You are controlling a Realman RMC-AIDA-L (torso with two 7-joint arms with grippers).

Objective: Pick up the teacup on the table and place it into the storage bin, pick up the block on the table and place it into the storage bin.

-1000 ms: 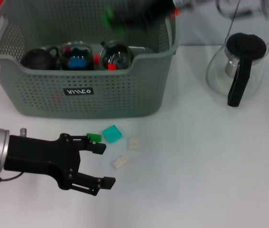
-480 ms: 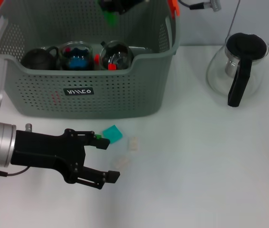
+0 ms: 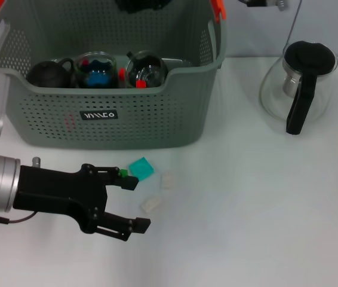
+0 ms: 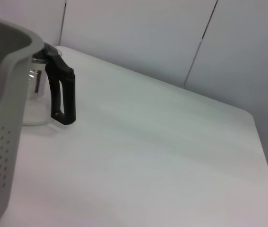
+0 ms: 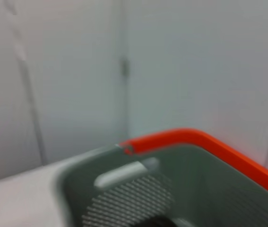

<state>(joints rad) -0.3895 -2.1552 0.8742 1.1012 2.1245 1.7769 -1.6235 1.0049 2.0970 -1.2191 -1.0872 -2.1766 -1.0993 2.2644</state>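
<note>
On storage bin [image 3: 157, 119]: unreadable label [image 3: 99, 115] (white lettering); left gripper [image 3: 132, 204] spread, empty.

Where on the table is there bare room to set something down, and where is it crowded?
Bare table runs from the loose blocks to the right edge, below the glass teapot. Crowded: the strip before the storage bin, where the teal block, two white blocks and the left gripper, jaws open, sit.

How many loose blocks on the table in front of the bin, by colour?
Teal: 1, the teal block.
Green: 1, the small green block, at the upper finger of the open left pincer.
White: 2, one white block and another white block.
Total: 4, all on the table, outside the storage bin.
</note>
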